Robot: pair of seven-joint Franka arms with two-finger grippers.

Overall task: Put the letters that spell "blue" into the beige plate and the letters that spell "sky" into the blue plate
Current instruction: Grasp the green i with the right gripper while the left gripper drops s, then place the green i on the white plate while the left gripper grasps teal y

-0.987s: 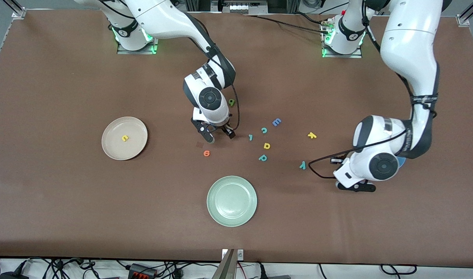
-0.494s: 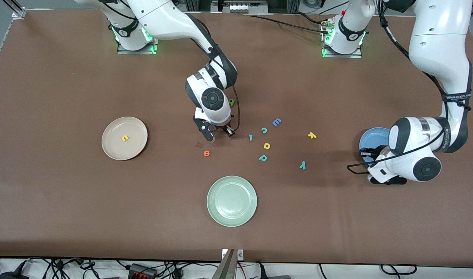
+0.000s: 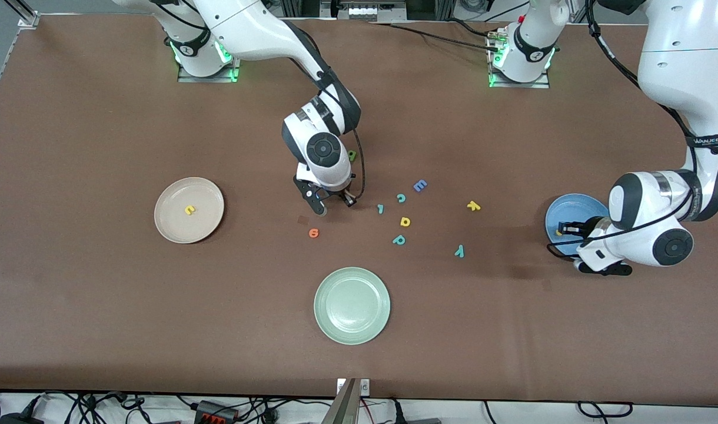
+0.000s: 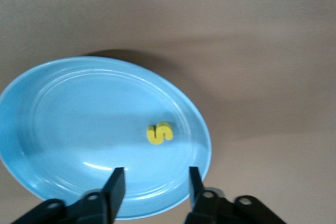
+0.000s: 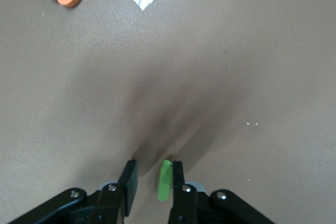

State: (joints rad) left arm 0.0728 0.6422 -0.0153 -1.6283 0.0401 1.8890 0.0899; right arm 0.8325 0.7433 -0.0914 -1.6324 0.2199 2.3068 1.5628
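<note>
Meanwhile, across the brown table (image 3: pixel 100 118), the plates anchor the scene: the beige plate (image 3: pixel 176 227) toward the right arm's end holds the yellow u (image 3: pixel 189 209), and the blue plate (image 3: pixel 565 209) toward the left arm's end holds the yellow s (image 4: pixel 159 132). A green plate (image 3: pixel 352 305) sits empty nearest the front camera.

Over the blue plate, the left gripper (image 4: pixel 153 188) hangs with jaws spread and nothing between them, the s lying apart from its tips.

At mid-table the right gripper (image 5: pixel 153 179) is low over the cloth, jaws closing around the green bar l (image 5: pixel 165 180); its long axis runs along the fingers, one finger seeming to touch it, the other standing just off. The orange e (image 3: pixel 313 233) lies just nearer the front camera than this gripper, the green b (image 3: pixel 352 155) close by the wrist.

The k (image 3: pixel 474 205) and y (image 3: pixel 459 251) lie between the arms, closer to the left arm, which judging by position should fetch them.
</note>
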